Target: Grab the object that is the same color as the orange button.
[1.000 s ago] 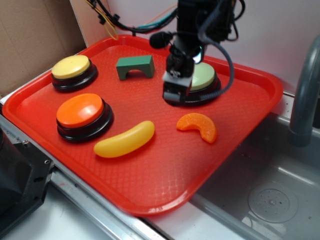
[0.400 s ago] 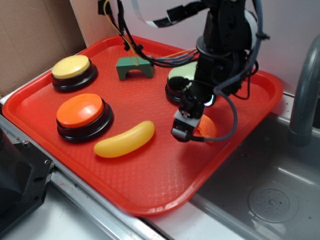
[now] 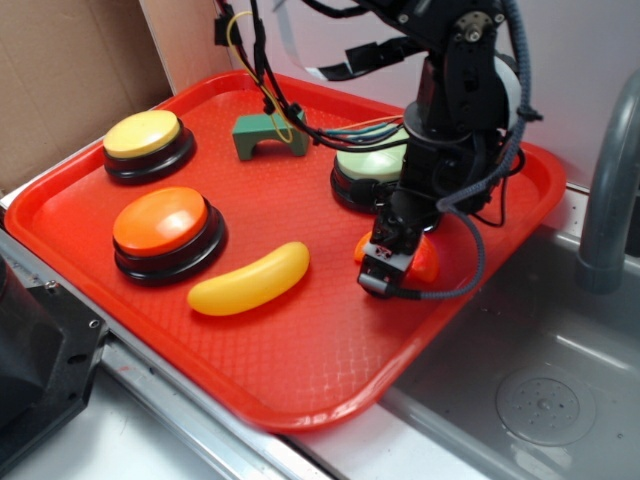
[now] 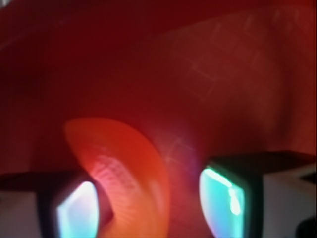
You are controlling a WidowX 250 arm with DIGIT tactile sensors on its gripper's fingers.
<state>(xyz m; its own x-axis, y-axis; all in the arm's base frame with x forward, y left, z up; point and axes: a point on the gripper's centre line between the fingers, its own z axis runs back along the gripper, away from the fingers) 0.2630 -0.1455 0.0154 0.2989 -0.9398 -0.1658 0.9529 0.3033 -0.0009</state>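
Observation:
The orange citrus segment (image 3: 422,262) lies on the red tray (image 3: 300,340), mostly hidden behind my gripper (image 3: 385,268). In the wrist view the segment (image 4: 124,173) sits between my two fingers, close to the left pad (image 4: 74,210) with a gap to the right pad (image 4: 223,191). The gripper (image 4: 148,203) is open and lowered around the segment, near the tray surface. The orange button (image 3: 162,222) with its black base stands at the tray's left front, well away from the gripper.
A yellow toy banana (image 3: 250,280) lies left of the gripper. A yellow-topped button (image 3: 145,135) and a green arch block (image 3: 270,135) stand at the back. A pale green-topped button (image 3: 372,165) is just behind the arm. A sink basin (image 3: 540,390) lies to the right.
The gripper has moved almost straight down onto the citrus segment, now straddling it close to the tray.

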